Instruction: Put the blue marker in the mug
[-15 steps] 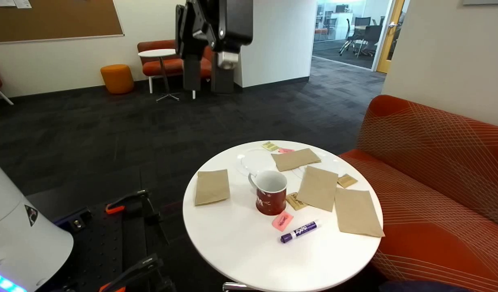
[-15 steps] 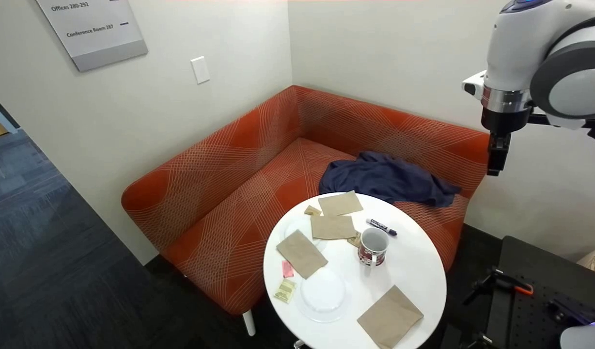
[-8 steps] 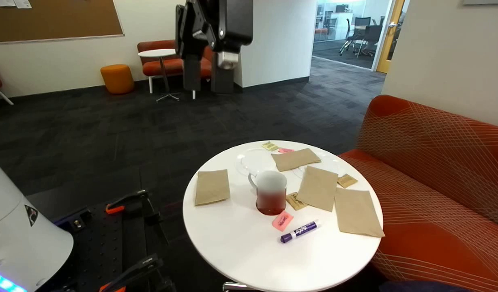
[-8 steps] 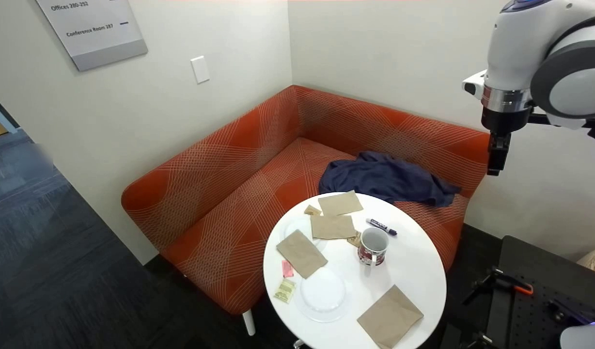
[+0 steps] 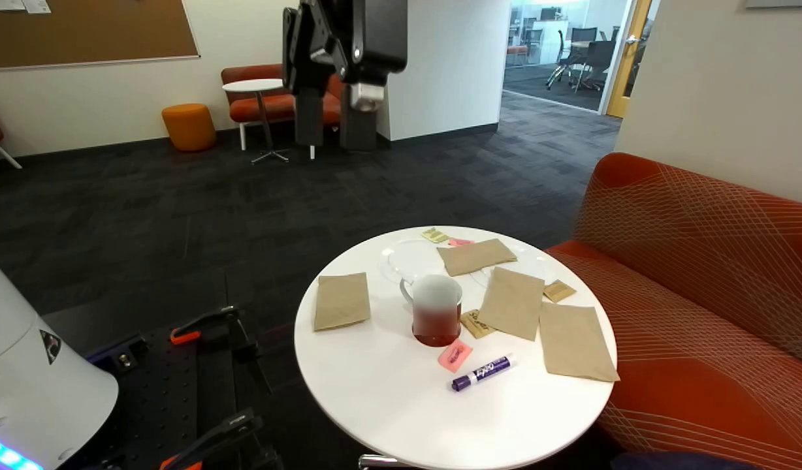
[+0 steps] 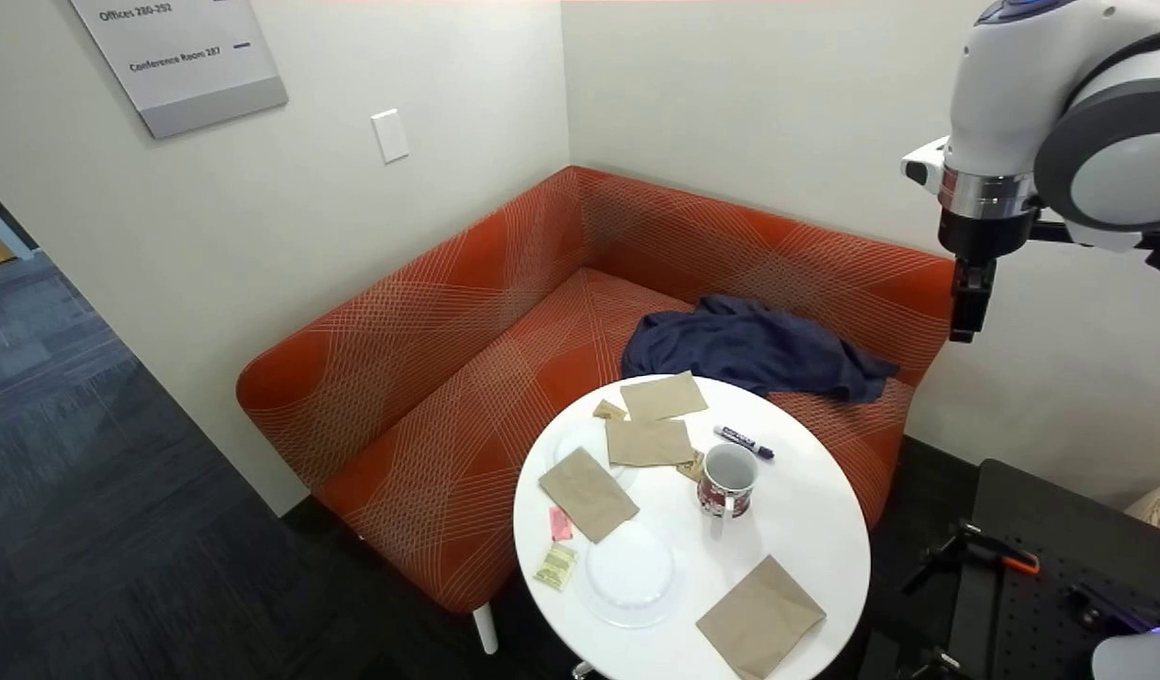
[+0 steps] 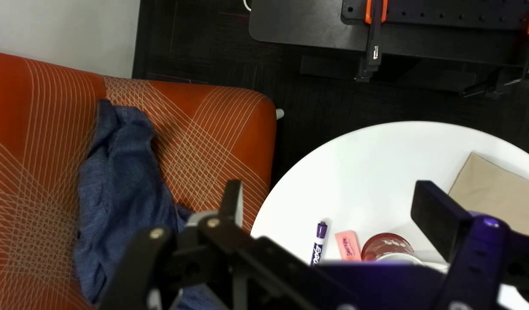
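Note:
The blue-purple marker, with a white band, lies on the round white table in both exterior views (image 5: 482,373) (image 6: 743,442). In the wrist view part of the marker (image 7: 318,245) shows; its lower end is hidden by the gripper body. The dark red mug, pale inside, stands upright beside the marker in both exterior views (image 5: 437,318) (image 6: 727,484). In the wrist view the mug (image 7: 387,246) is partly hidden by the gripper. My gripper (image 7: 327,202) is open and empty, with wide-set fingers. It hangs high above table height, away from the table, in both exterior views (image 5: 334,134) (image 6: 963,326).
The round table (image 5: 375,391) bears several tan napkins (image 5: 512,303), a pink packet (image 5: 455,356), other small packets and clear plates (image 6: 629,567). An orange-red sofa (image 6: 448,331) with a dark blue cloth (image 6: 750,345) borders it. A black base with clamps (image 5: 172,372) stands beside the table.

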You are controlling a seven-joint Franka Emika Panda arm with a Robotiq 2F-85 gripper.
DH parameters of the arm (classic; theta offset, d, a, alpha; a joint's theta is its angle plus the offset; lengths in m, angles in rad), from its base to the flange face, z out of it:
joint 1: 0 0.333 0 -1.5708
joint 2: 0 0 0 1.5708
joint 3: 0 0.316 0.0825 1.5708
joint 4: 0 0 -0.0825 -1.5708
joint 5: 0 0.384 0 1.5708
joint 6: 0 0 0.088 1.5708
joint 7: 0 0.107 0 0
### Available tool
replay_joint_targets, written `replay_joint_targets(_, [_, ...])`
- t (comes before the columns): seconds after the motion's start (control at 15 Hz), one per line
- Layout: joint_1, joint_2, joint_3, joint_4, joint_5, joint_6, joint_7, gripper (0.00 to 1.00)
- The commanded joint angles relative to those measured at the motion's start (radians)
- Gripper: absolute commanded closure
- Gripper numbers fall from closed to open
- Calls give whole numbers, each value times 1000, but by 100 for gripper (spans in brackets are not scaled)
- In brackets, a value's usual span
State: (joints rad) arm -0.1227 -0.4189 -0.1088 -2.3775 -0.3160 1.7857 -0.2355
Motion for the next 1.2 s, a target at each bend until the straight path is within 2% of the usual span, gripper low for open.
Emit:
replay_joint_targets(0.0, [11, 0, -9, 2, -3, -3, 3, 0])
replay_joint_targets(0.2, [12, 16, -4, -1, -1, 7, 24, 0])
replay_joint_targets(0.47, [14, 68, 12, -4, 9, 61, 120, 0])
replay_joint_targets(0.93, [18, 180, 14, -23, 52, 248, 233, 0])
replay_joint_targets(1.13, [14, 229, 5, -28, 65, 328, 233, 0])
